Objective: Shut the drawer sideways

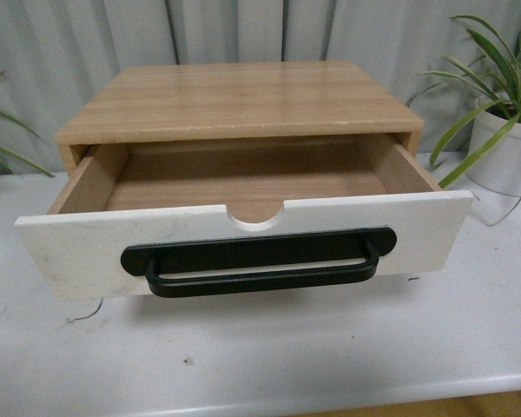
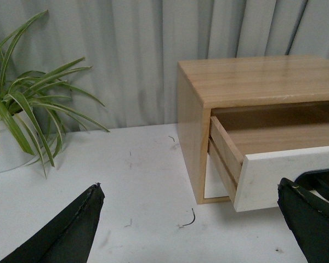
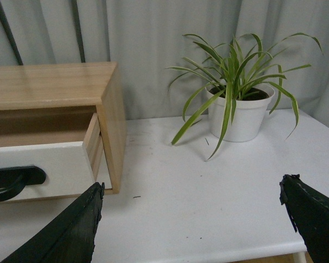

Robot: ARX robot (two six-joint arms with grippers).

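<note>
The drawer (image 1: 78,252) stands pulled out of a light wood cabinet (image 1: 243,100) on the white table. It has a white front panel, a long black bar handle (image 1: 259,261), a semicircular notch in its top edge and light wood sides. It looks empty inside. Neither arm shows in the front view. My left gripper (image 2: 191,219) is open and empty, low over the table off the drawer's left end (image 2: 274,172). My right gripper (image 3: 192,219) is open and empty, low over the table off the drawer's right end (image 3: 49,167).
A potted plant in a white pot (image 1: 506,152) stands on the table right of the cabinet, also in the right wrist view (image 3: 238,115). Another potted plant (image 2: 11,142) stands left of the cabinet. A grey curtain (image 1: 243,30) hangs behind. The table's front edge (image 1: 330,395) is near.
</note>
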